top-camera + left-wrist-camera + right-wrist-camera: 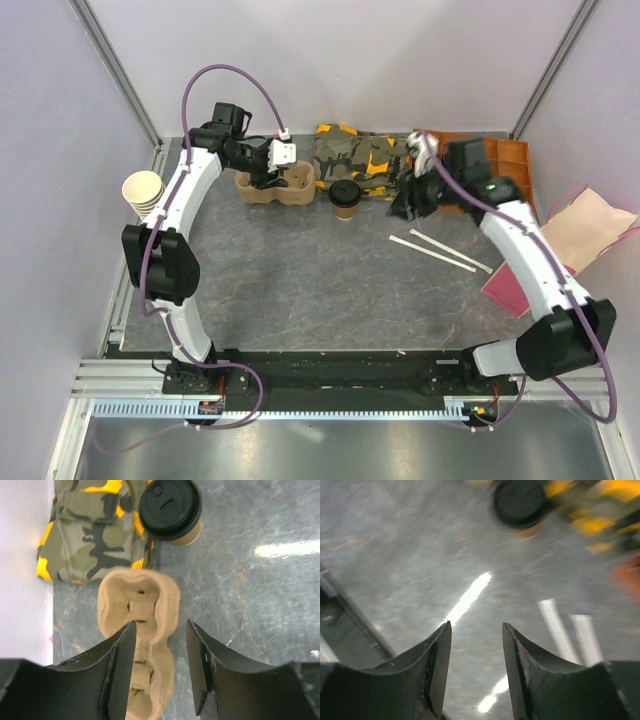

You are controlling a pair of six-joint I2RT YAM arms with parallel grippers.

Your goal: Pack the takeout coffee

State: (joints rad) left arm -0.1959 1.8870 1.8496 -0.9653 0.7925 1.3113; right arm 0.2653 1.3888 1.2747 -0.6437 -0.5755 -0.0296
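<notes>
Two robot arms reach across the grey table point(300, 300), each gripper roughly half open and holding nothing. The left gripper point(161, 625) hangs over the brown pulp carrier point(140, 595), its jaws open well above it. The right gripper point(475, 625) hovers above bare tabletop. Between them the takeout coffee point(345, 198), black lid on, stands upright on the table just beside the carrier and in front of a camouflage bag point(360, 152).
</notes>
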